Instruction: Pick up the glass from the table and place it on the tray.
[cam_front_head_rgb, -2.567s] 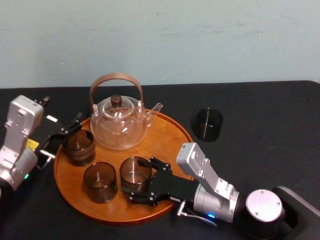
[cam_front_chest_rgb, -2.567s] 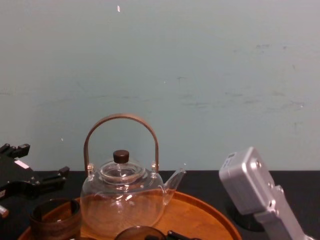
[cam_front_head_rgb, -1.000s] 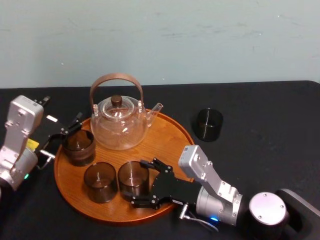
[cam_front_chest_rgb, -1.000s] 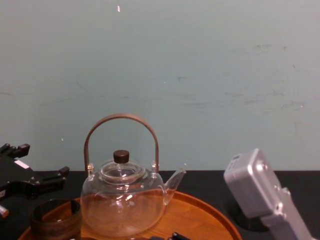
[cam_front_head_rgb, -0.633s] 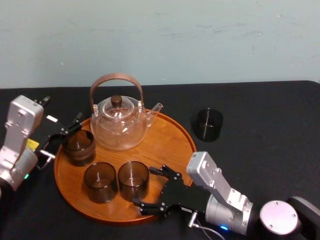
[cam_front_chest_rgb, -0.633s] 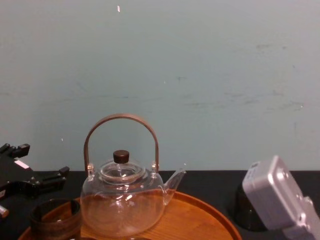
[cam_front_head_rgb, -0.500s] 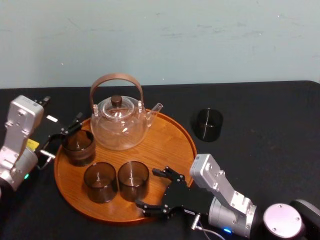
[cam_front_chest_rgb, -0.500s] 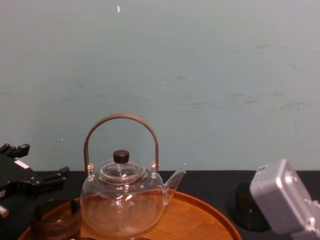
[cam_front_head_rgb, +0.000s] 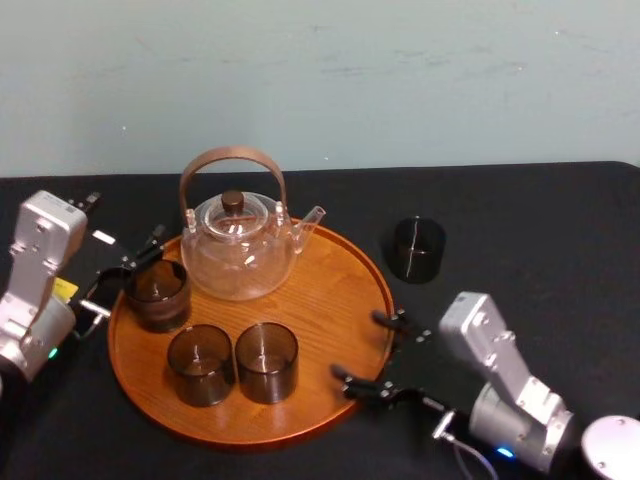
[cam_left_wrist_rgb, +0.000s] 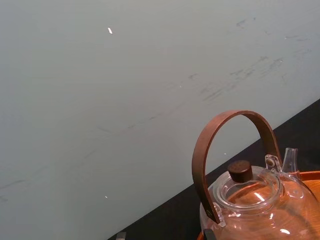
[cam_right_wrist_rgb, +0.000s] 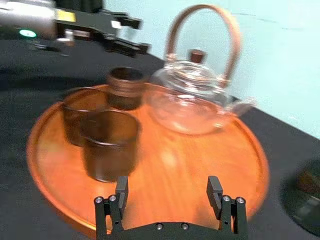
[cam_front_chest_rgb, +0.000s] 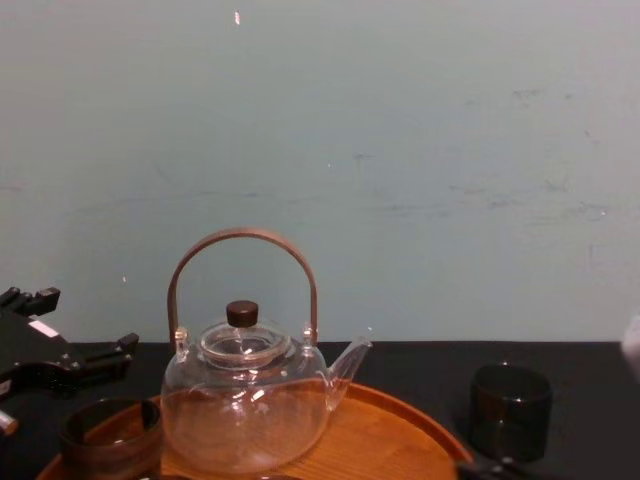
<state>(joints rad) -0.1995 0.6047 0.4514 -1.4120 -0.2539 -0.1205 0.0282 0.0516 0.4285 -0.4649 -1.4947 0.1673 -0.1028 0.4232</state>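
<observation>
Over on the left, the left claw (cam_front_head_rgb: 128, 270) sits parked at the tray's far-left rim with its fingers spread and nothing held. It is just beside the leftmost tumbler (cam_front_head_rgb: 157, 293). The round wooden tray (cam_front_head_rgb: 335, 295) also carries two more tumblers (cam_front_head_rgb: 232, 362) side by side near its front edge, and the glass teapot (cam_front_head_rgb: 240, 250) with its hooped handle stands at the back. Further right, the right claw (cam_front_head_rgb: 373, 350) hangs over the tray's right rim. Its fingers are wide apart and empty, and they point in toward the tray and the tumblers. The glass (cam_front_head_rgb: 418, 248) to be moved is off the tray. It stands upright, mouth up, on the black table (cam_front_head_rgb: 540, 230), near the tray's right edge and apart from it. From the right claw it lies farther from the robot and a little to the right, so it is off to the claw's side rather than ahead of its fingers. The right arm is plainly the nearer one, since the left would have to cross the whole tray and the teapot. To my eye the claw must swing round toward the back of the table and meet the glass from the side, fingers level across its upright wall.
</observation>
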